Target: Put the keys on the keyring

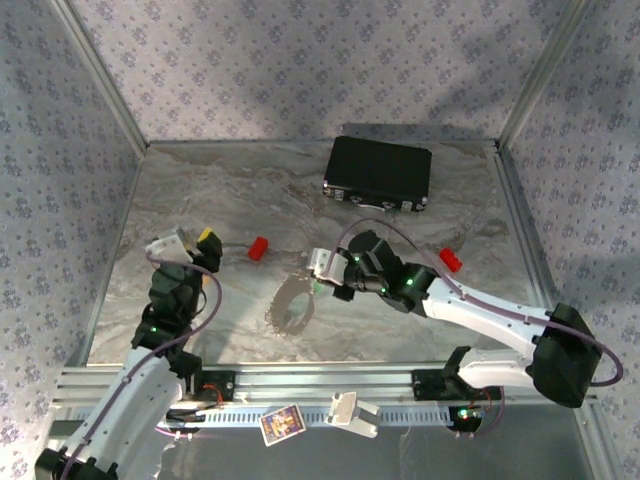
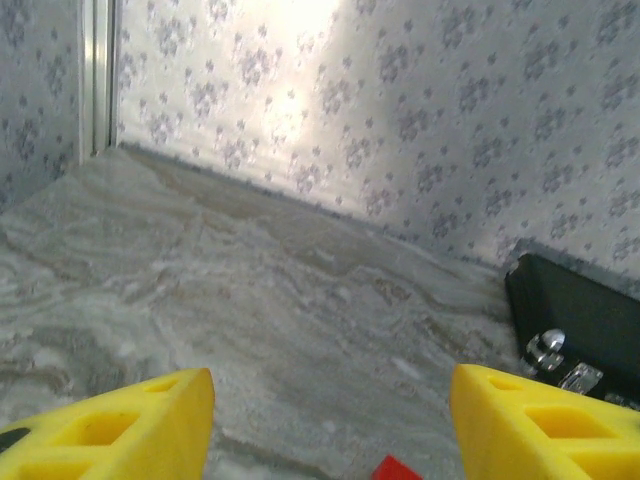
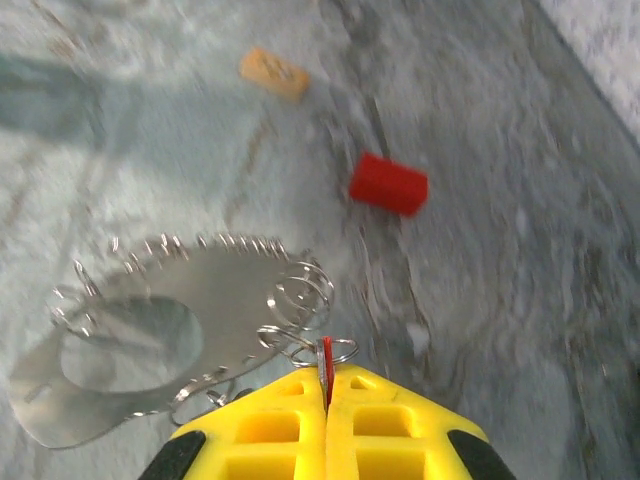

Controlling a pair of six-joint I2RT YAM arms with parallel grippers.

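My right gripper is shut on a thin red-headed key, held edge-on with a silvery sliver beside it. The key's tip sits at a small wire loop on the near edge of the keyring, a pale grey oval plate rimmed with wire coils, lying flat on the table. From above, the right gripper is at the upper right of the keyring. My left gripper hovers at the left. Its yellow fingers stand wide apart, and between them I see nothing but bare table.
A red block lies between the two grippers, and its corner peeks in below the left fingers. A second red block lies right of the right arm. A black case sits at the back. Patterned walls enclose the marble table.
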